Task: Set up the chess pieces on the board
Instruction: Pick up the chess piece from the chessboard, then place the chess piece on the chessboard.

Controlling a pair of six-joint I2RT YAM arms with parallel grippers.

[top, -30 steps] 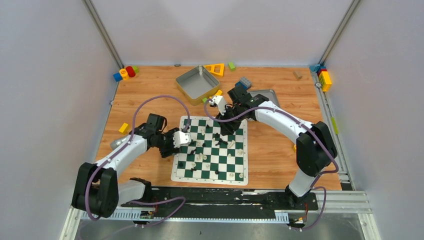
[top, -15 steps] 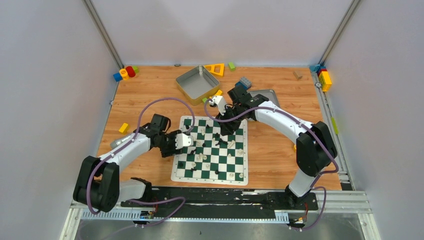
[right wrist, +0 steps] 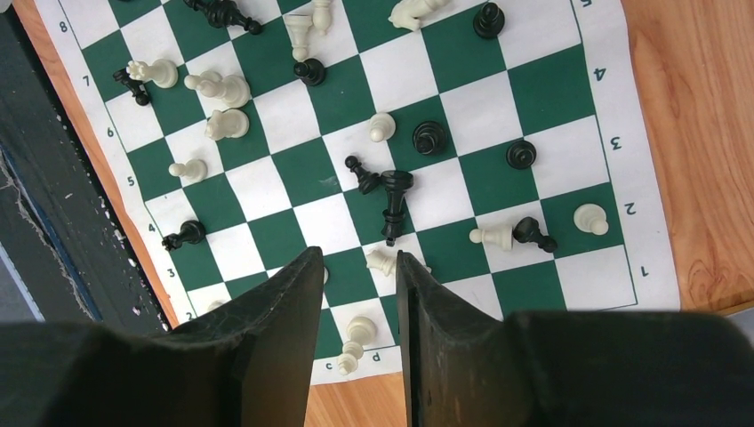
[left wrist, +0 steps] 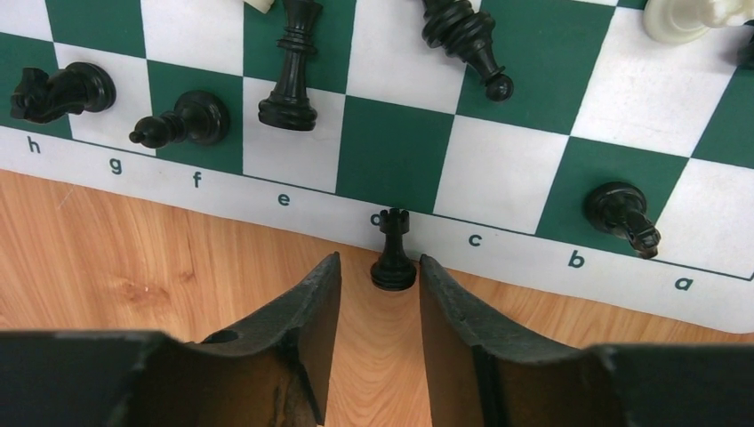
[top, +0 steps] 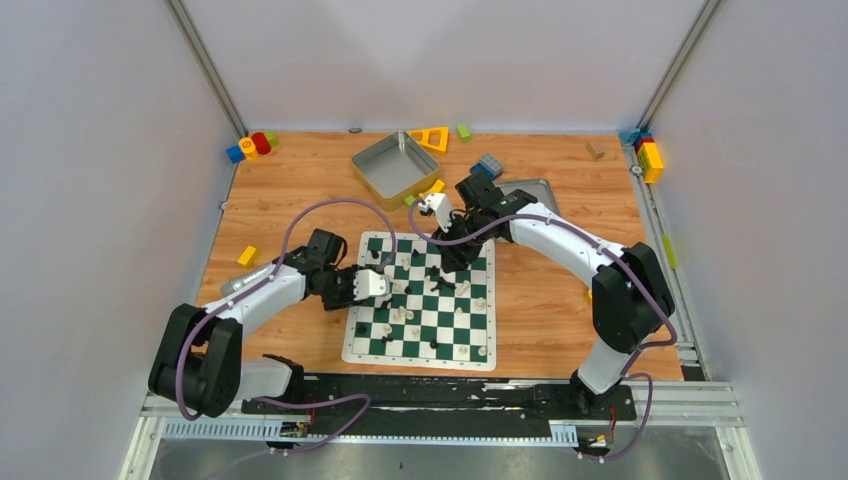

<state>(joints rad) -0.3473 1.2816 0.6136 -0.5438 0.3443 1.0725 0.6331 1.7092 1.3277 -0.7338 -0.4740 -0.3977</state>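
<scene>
The green-and-white board (top: pixel 420 359) lies at the table's middle with black and cream chess pieces scattered on it, some upright and some toppled. My left gripper (left wrist: pixel 381 265) is open and low at the board's left edge (top: pixel 385 284). A small black rook (left wrist: pixel 393 254) lies on its side across the board's edge by the letter d, its base just at my fingertips and touching neither. My right gripper (right wrist: pixel 357 262) is open and empty, hovering above the board's far side (top: pixel 447 265). Below it a cream piece (right wrist: pixel 356 342) lies on the c/d border.
Black pieces lie along the row near the rook: a knight (left wrist: pixel 53 89), a toppled pawn (left wrist: pixel 182 120), a tall piece (left wrist: pixel 292 62). A grey metal tray (top: pixel 395 165) sits behind the board, a second one (top: pixel 535 188) behind my right arm. Toy blocks (top: pixel 250 148) lie in the corners.
My left gripper has moved a little down, closer to the board's edge and the black rook. My right arm has not moved.
</scene>
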